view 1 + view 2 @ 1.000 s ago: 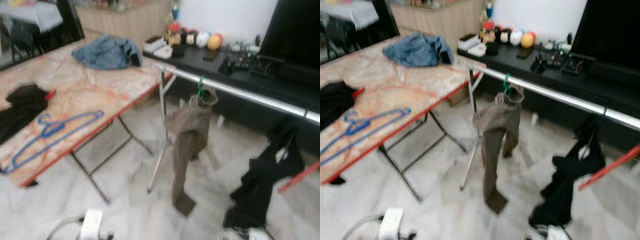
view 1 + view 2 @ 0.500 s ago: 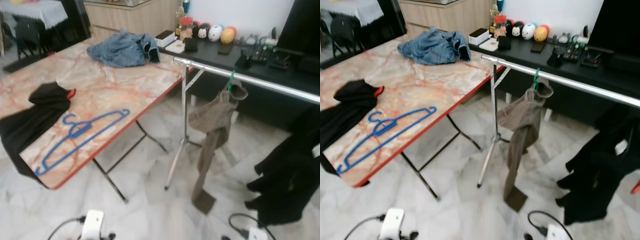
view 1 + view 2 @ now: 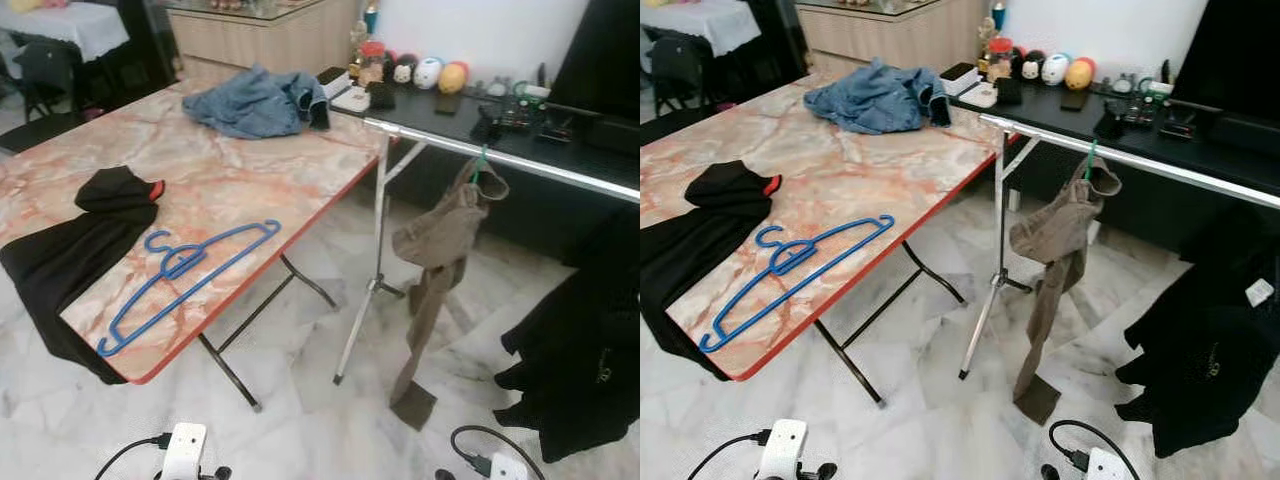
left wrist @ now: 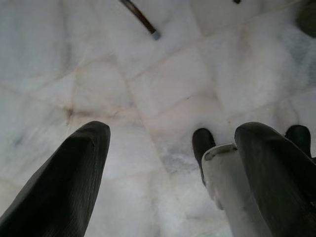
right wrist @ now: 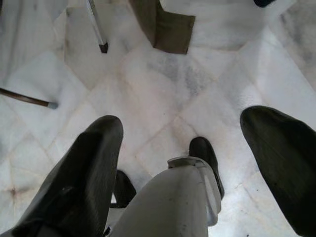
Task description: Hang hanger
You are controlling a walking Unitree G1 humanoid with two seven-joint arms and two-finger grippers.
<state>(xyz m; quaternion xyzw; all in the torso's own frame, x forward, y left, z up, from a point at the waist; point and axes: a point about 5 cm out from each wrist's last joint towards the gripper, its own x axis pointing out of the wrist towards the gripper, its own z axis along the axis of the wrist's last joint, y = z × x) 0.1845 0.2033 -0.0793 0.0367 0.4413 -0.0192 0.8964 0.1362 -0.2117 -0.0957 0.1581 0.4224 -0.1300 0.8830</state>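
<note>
A blue plastic hanger (image 3: 185, 283) lies flat on the marble-patterned folding table (image 3: 230, 170), near its front edge. A silver clothes rail (image 3: 500, 155) stands to the right of the table. An olive-brown garment (image 3: 437, 250) hangs from the rail on a green hanger hook (image 3: 480, 165). My left gripper (image 4: 168, 163) hangs open over the white floor, nothing between its fingers. My right gripper (image 5: 192, 148) also hangs open above the floor, near the garment's lower end (image 5: 168, 24) and the rail's foot (image 5: 102, 47).
A black garment (image 3: 75, 250) drapes over the table's left front edge. Blue denim (image 3: 255, 100) lies at the table's far end. Dark clothes (image 3: 585, 350) hang at right. A black sideboard (image 3: 500, 110) with small items stands behind the rail. My own white grippers and their cables show at the bottom of the view.
The camera has swung left and steadied: the table and blue hanger now sit further right in view, and the blur is gone. The things on the table have not moved, but the dark clothes at right have swung round.
</note>
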